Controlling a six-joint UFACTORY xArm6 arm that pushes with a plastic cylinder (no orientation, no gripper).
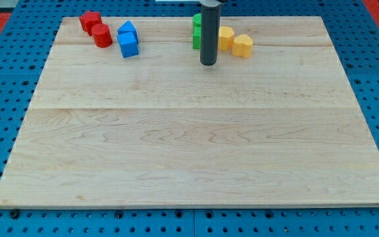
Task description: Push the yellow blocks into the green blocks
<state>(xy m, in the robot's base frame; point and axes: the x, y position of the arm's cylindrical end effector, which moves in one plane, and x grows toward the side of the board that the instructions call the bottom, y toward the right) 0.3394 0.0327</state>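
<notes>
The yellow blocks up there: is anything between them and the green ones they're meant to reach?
Only my tip and its rod, standing between the green blocks on the view's left and the yellow blocks on its right. No other block intervenes.

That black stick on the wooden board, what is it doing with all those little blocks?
The stick is a robot arm's rod. My tip sits near the view's top, just below the green blocks, which the rod partly hides. Two yellow blocks lie right beside the rod on the view's right, close to the green ones. Whether yellow and green touch is hidden. The red blocks and blue blocks sit away at the top left.
</notes>
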